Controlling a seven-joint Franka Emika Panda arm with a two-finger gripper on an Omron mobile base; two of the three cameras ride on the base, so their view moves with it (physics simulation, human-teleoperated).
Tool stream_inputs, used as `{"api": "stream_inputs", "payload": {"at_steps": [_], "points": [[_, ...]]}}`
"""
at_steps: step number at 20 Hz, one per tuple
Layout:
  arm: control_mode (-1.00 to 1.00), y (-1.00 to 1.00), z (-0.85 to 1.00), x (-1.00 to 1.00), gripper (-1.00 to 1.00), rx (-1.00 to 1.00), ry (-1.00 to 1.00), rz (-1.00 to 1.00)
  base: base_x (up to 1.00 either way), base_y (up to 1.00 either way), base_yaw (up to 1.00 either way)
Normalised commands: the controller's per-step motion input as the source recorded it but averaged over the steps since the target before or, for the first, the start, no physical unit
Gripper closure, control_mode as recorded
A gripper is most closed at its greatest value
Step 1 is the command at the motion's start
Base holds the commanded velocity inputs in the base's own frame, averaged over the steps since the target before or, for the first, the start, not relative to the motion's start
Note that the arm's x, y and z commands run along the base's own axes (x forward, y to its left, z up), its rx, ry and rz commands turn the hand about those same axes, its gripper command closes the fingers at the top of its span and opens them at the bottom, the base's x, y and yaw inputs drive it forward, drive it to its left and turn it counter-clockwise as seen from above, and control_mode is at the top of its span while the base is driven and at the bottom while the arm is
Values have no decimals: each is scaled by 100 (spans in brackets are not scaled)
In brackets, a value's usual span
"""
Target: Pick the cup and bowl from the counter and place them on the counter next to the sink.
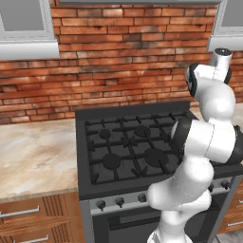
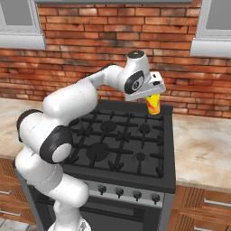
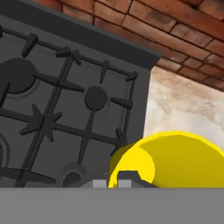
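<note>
Gripping cup [image 2: 154, 103], jaws hidden.

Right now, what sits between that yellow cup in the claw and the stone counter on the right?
In the right base view the cup hangs in the claw above the stove's back right corner; just the stove's dark edge separates it from the counter.

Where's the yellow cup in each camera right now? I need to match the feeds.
Left base view: the arm stands where it would be; I can't find it.
Right base view: the cup hangs under the gripper, above the stove's back right corner.
Hand view: cup at bottom right.
Shared landmark: the stove.
</note>
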Motion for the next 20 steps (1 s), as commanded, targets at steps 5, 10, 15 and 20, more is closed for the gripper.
{"api": "stream_inputs", "payload": {"at_steps": [5,10,15,20], "points": [[-100,85,55,-69,100,-5,0,6,0,0,0],[-100,72,32,-61,100,-1,0,-1,0,0,0],[-100,40,4,-58,100,1,0,-17,0,0,0],[-100,43,10,-81,100,5,0,-29,0,0,0]]}}
